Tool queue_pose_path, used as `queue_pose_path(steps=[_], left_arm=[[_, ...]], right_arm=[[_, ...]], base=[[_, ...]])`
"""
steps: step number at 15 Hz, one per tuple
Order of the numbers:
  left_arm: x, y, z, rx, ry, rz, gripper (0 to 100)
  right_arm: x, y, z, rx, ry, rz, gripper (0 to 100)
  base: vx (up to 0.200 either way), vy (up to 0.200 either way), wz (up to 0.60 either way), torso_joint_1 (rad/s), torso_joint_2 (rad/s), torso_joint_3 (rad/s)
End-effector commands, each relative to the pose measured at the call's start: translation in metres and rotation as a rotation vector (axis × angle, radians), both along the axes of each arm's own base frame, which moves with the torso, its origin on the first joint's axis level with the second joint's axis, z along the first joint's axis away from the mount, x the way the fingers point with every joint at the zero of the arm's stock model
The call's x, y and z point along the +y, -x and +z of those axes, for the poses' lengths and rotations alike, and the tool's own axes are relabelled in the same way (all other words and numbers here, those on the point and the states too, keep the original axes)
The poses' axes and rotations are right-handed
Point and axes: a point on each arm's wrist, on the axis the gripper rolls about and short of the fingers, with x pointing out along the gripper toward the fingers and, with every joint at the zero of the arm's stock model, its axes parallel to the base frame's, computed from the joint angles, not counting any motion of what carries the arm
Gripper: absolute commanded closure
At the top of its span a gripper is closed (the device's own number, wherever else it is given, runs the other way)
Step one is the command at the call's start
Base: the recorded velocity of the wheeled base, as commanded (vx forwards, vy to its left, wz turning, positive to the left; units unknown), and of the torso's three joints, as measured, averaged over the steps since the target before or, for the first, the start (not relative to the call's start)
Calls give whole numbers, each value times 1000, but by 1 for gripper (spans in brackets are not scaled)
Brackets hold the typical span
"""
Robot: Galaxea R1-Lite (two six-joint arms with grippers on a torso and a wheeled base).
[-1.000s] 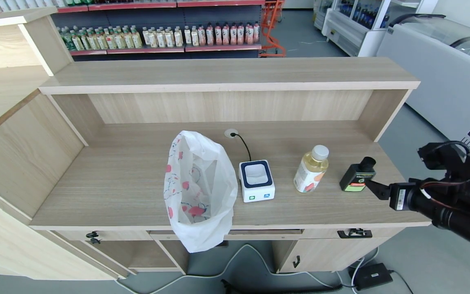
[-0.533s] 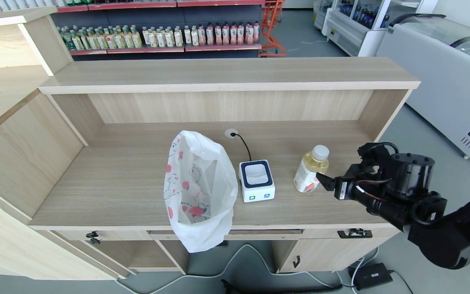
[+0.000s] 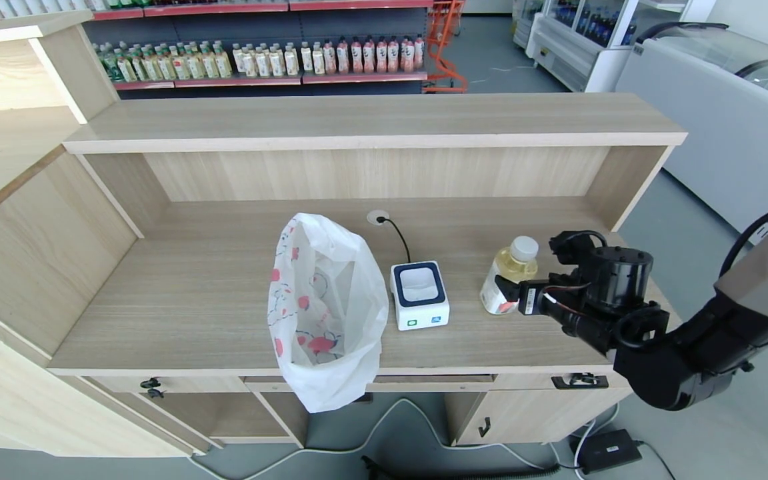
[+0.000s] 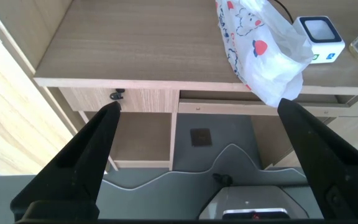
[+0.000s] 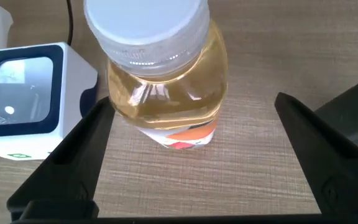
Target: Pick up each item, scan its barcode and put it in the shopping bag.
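Note:
A clear bottle (image 3: 511, 273) of yellow drink with a white cap stands on the wooden counter (image 3: 211, 300), right of the white barcode scanner (image 3: 419, 293). My right gripper (image 3: 503, 292) is open at the bottle's lower half. In the right wrist view, the bottle (image 5: 166, 93) stands between its two fingers (image 5: 73, 168). A small dark item (image 5: 356, 118) stands just beyond one finger. The white shopping bag (image 3: 327, 307) with red prints hangs open over the counter's front edge, left of the scanner. My left gripper (image 4: 197, 168) is open, held back from the counter's front.
A raised back ledge (image 3: 371, 123) and side walls enclose the counter. The scanner's cable (image 3: 399, 237) runs to a hole at the back. Drawers and handles (image 3: 579, 381) sit under the front edge. The counter's left third (image 3: 177, 280) is bare wood.
My right arm has swung left along the counter, past the small dark item, and its open fingers now flank the bottle. The bottle, scanner and bag have not moved.

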Motion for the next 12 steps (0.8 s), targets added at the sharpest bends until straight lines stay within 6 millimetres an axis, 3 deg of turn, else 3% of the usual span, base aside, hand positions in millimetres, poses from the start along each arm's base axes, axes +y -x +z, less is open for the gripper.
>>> queue_pose_path(steps=[1, 12], left_arm=[[0, 0, 0, 0, 0, -1, 0], [0, 0, 0, 0, 0, -1, 0]], right_arm=[[4, -9, -6, 0, -4, 4, 0], [30, -60, -29, -67, 31, 38, 0]], base=[[0, 0, 0, 0, 0, 0], [0, 0, 0, 0, 0, 0]])
